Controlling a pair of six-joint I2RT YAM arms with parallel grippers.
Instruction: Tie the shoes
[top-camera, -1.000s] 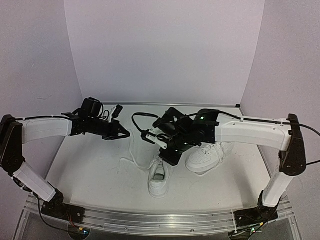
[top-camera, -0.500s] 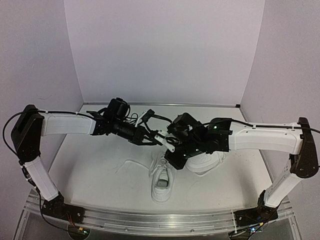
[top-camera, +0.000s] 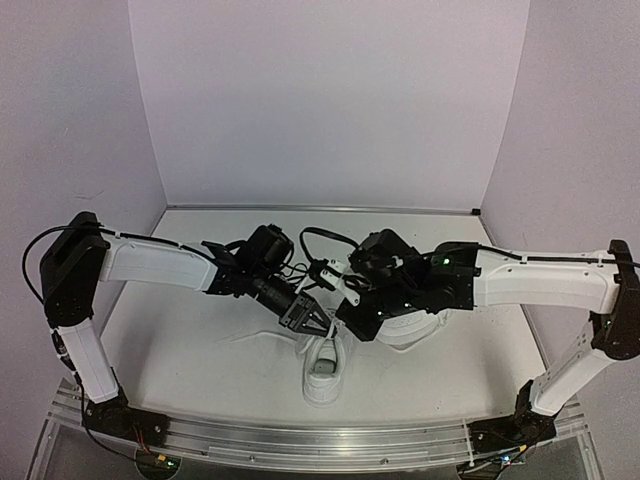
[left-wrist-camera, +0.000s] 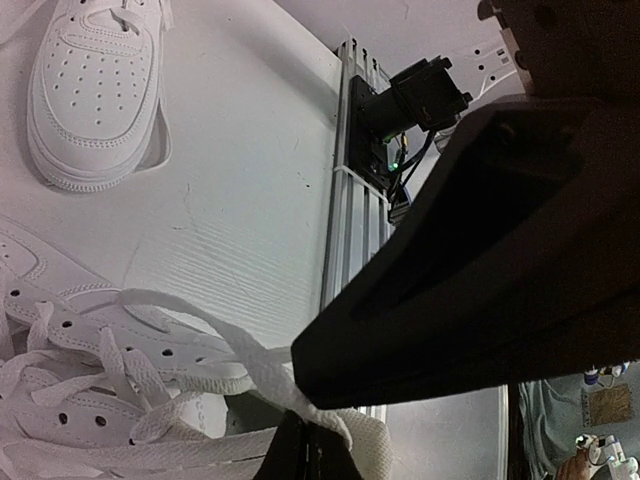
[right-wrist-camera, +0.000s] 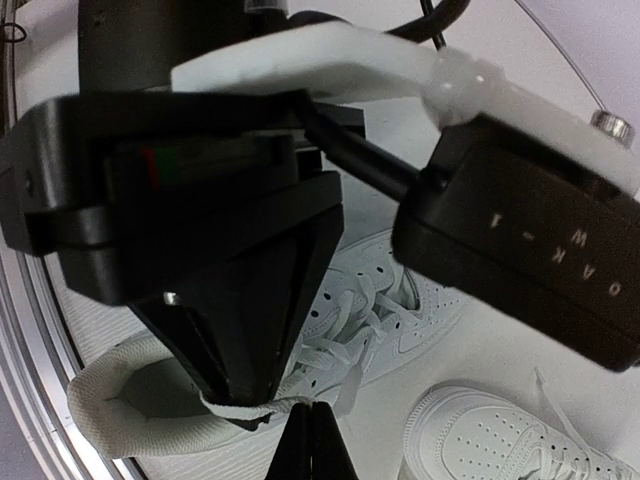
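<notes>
Two white shoes lie mid-table. The near shoe (top-camera: 322, 368) points its heel toward the near edge, and the other shoe (top-camera: 415, 328) is mostly hidden under my right arm. My left gripper (top-camera: 308, 322) and right gripper (top-camera: 338, 322) meet tip to tip just above the near shoe's laces. In the left wrist view my left gripper (left-wrist-camera: 305, 440) is shut on a flat white lace (left-wrist-camera: 250, 355) that runs up from the eyelets. In the right wrist view my right gripper (right-wrist-camera: 310, 430) is shut where a taut lace (right-wrist-camera: 255, 408) reaches it. The second shoe (right-wrist-camera: 500, 440) lies beside it.
An aluminium rail (top-camera: 320, 440) runs along the near edge of the white table (top-camera: 190, 340). Purple walls close off the back and both sides. A black cable (top-camera: 320, 237) loops above the two wrists.
My left arm has swung from the left side into the centre and dropped toward the near shoe. My right gripper has shifted slightly down and right, so the two tips now meet.
</notes>
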